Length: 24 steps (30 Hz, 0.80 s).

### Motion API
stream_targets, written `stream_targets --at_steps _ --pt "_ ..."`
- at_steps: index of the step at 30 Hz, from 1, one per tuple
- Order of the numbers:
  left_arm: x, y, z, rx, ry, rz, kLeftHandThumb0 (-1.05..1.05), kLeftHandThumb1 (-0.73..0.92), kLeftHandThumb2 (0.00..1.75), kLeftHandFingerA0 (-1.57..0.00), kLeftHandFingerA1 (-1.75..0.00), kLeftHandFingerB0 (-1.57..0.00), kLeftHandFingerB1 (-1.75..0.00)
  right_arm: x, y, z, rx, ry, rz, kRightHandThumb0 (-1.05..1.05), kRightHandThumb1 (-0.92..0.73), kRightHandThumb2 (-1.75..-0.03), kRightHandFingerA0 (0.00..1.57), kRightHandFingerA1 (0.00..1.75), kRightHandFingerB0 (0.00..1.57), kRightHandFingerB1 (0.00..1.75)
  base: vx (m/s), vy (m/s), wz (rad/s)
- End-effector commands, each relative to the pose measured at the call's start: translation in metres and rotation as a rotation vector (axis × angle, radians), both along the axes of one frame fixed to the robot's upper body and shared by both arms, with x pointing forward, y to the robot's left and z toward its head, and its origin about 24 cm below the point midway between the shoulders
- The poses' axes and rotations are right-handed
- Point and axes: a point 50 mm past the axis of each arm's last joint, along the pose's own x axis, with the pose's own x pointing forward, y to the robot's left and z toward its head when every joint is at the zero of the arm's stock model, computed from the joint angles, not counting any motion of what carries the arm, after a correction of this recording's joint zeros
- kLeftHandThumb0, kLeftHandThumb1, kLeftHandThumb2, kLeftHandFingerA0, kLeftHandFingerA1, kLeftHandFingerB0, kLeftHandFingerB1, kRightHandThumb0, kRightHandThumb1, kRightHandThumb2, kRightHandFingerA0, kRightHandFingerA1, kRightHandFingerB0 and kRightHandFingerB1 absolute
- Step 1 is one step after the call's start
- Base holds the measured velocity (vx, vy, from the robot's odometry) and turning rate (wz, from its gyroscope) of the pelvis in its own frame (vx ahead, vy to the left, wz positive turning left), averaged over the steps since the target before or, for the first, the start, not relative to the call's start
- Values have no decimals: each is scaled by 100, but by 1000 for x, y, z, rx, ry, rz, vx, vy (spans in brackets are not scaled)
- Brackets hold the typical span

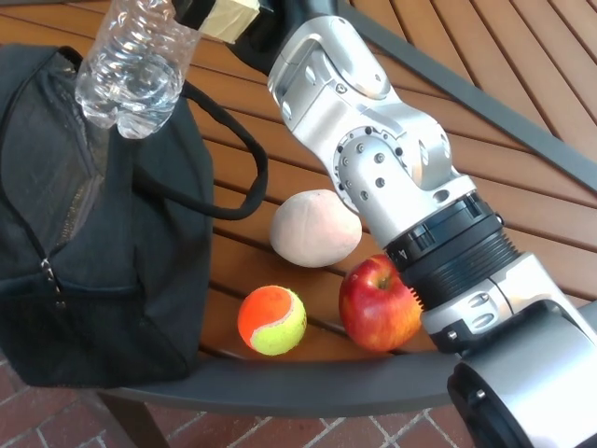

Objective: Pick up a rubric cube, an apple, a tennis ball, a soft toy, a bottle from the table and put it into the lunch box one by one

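Bottle (pixel 131 70) over lunch box (pixel 84 243): you are holding it in the right hand (pixel 244 17).
Apple (pixel 378 303), tennis ball (pixel 271 320), soft toy (pixel 315 228) are sitting on the table (pixel 522 121).

The lunch box (pixel 93 252) sits at the table's (pixel 522 65) left edge; the bottle (pixel 131 61) above it; soft toy (pixel 315 228) rightward; tennis ball (pixel 271 320) and apple (pixel 378 303) by the near edge.

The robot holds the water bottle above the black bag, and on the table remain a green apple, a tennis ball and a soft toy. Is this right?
Not quite: the apple is red, as the head view shows. The bottle above the black bag, the tennis ball and the soft toy are as you say.
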Motion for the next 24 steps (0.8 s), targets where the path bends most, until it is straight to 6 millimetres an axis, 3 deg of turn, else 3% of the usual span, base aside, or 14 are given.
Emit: stream_targets --at_steps 1,18,19,20,21,22,23,24 --pt "24 -61 8 -64 -98 -91 -60 78 63 -58 -76 -56 -58 -188 165 64 288 -10 836 -15 -26 -162 110 175 91 175 0 0 0" --pt "22 -57 8 -67 -98 -83 -60 78 63 -58 -76 -56 -58 -191 170 62 282 -4 847 -15 -26 -162 110 175 91 175 0 0 0" --pt "19 -51 3 -61 -47 -86 -17 62 86 -94 -99 -89 -90 -203 166 85 -67 -656 635 -43 -59 -68 102 123 87 83 0 0 0" --pt "16 -46 0 -57 -8 -87 -17 62 86 -94 -99 -89 -90 -219 165 97 -301 -1167 482 -43 -59 -68 102 123 87 83 0 0 0" --pt "13 -41 -3 -58 20 -78 -12 54 92 -110 -92 -105 -86 -230 164 99 -449 -1521 368 -43 -56 -72 102 123 88 88 0 0 0" --pt "10 -37 -4 -62 36 -66 -12 54 92 -110 -92 -105 -86 -234 165 98 -519 -1709 302 -43 -56 -72 102 123 88 88 0 0 0" --pt "9 -37 -5 -75 44 -50 -15 59 72 -107 -87 -104 -82 -233 165 98 -521 -1726 291 -45 -64 -70 103 126 90 92 0 0 0" --pt "9 -37 -5 -85 49 -39 -15 59 72 -107 -87 -104 -82 -233 165 97 -524 -1738 285 -45 -64 -70 103 126 90 92 0 0 0"
